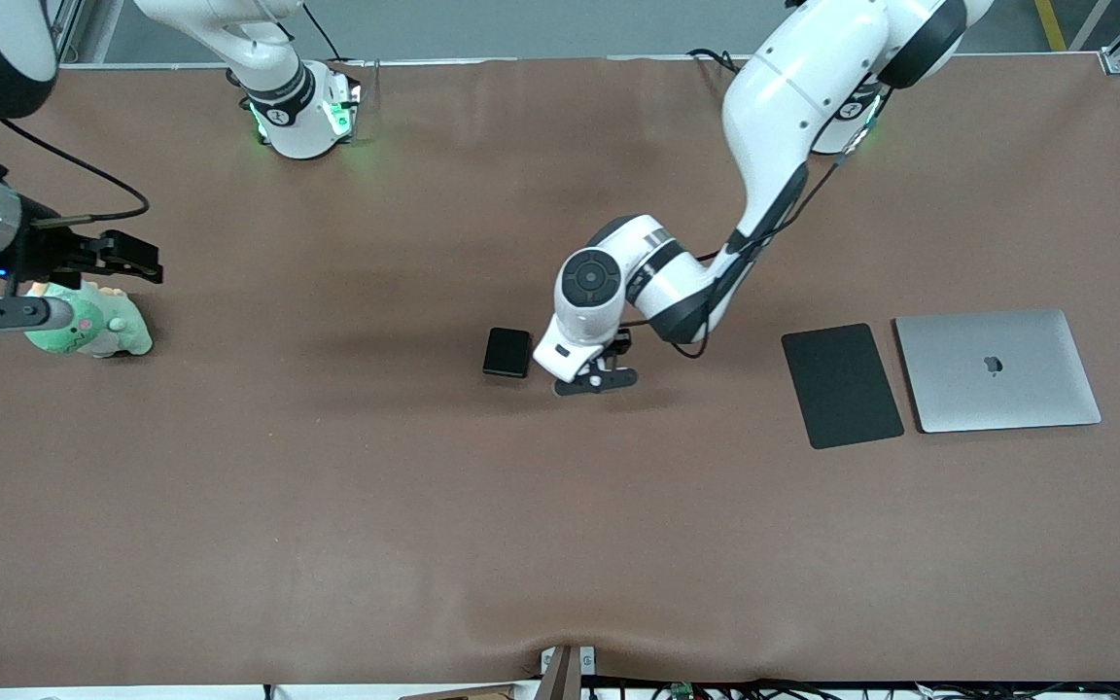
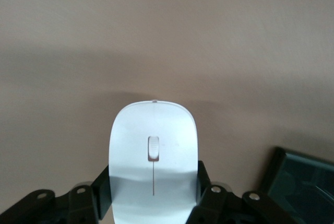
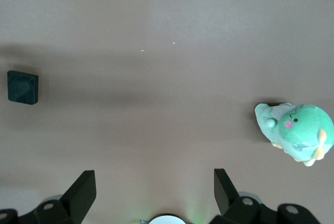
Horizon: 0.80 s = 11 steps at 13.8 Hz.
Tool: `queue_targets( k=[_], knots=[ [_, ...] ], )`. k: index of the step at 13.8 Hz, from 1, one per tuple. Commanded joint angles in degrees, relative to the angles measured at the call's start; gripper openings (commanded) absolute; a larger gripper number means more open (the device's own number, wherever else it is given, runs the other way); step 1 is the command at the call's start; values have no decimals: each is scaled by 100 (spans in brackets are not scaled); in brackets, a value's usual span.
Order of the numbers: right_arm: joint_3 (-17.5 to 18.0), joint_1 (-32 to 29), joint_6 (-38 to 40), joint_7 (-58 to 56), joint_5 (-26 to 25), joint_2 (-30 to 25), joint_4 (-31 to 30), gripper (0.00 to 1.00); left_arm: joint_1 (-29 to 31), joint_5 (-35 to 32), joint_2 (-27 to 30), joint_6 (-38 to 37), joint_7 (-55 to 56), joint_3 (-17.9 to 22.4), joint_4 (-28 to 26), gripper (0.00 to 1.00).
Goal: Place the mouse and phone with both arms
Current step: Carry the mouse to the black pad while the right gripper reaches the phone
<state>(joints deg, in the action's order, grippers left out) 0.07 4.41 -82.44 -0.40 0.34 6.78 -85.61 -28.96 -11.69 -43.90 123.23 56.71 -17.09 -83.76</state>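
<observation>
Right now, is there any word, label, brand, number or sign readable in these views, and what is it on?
No readable words or numbers anywhere.
Laptop: a logo mark on the lid, no text.
Right arm's base: a small round mark, too small to read.
Mouse, held in the left tool: only a centre line and wheel, no print.
Phone, black mat, plush toy: no print visible.

The small white oval glossy-plastic mouse (image 2: 154, 158), with a grey scroll wheel and a thin centre line, sits flat between the two black fingers (image 2: 104, 190) of the left gripper (image 1: 595, 377), which are closed against its sides. The small black rectangular phone (image 1: 507, 352) with rounded corners lies flat on the brown table surface, just beside the mouse toward the right arm's end of the table.
</observation>
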Motion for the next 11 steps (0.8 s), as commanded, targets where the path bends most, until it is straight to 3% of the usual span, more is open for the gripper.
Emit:
queue_targets(
  k=[1,6,11],
  knots=[
    [-16,121,1,22,210,42,124,100,381,-114,732,-588,-395,-22,-185,0],
    [-16,595,-228,908,326,139,97,100,1505,-114,1647,-994,-1906,-57,-930,0],
    [-16,956,-561,1665,536,385,36,100,2525,-114,2131,-1011,-3050,-57,-1722,0]
  ],
)
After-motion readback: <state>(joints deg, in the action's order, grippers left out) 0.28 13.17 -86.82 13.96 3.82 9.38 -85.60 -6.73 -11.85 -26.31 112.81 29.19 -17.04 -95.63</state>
